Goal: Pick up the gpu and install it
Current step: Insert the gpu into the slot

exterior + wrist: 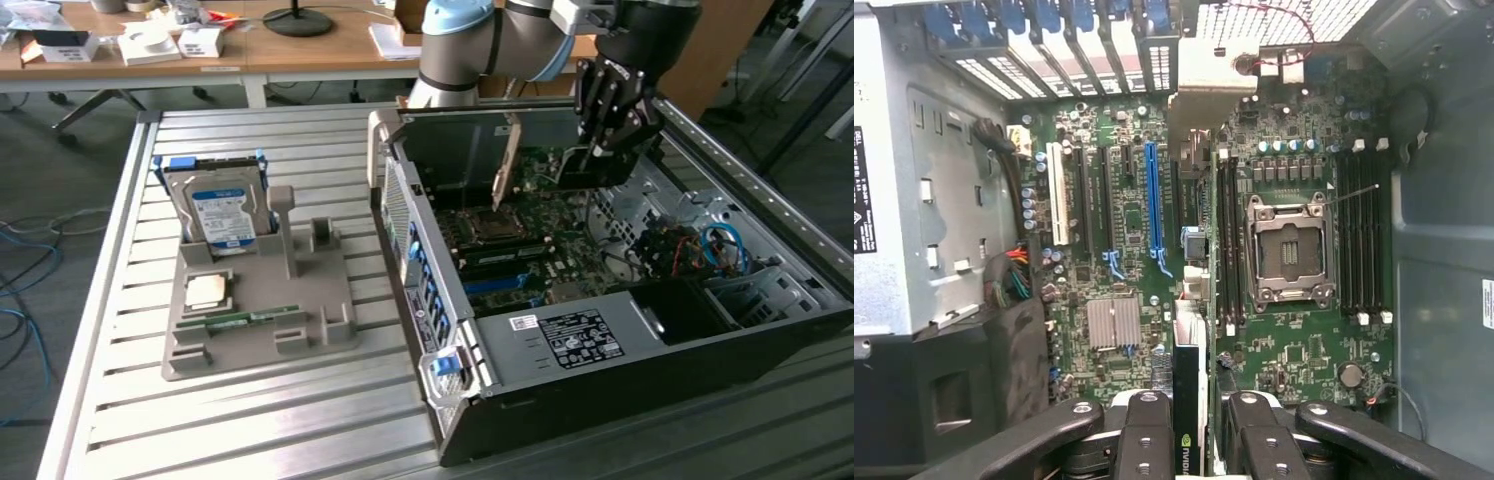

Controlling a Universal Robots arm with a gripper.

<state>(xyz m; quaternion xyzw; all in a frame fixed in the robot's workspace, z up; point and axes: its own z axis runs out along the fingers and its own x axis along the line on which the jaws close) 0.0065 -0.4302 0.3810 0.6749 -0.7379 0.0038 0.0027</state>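
Black fingers (pixel 1144 435) of the gripper (pixel 1189 445) are clenched on the gpu (pixel 1191 380), seen edge-on between them in the wrist view; straight beneath lies the green motherboard (pixel 1124 250), with a long blue slot (pixel 1151 200) to one side of the card and the bare CPU socket (pixel 1284 250) to the other; whether the card touches the board I cannot tell; the exterior view shows the gripper (pixel 603 150) reaching down into the open computer case (pixel 601 340), the gpu (pixel 594 168) dark below its fingers and the case's rear wall well away to the left; well apart from the tool, on the slatted table (pixel 267 430), a grey holder (pixel 254 345) carries a hard drive (pixel 220 215) and memory stick (pixel 240 320).
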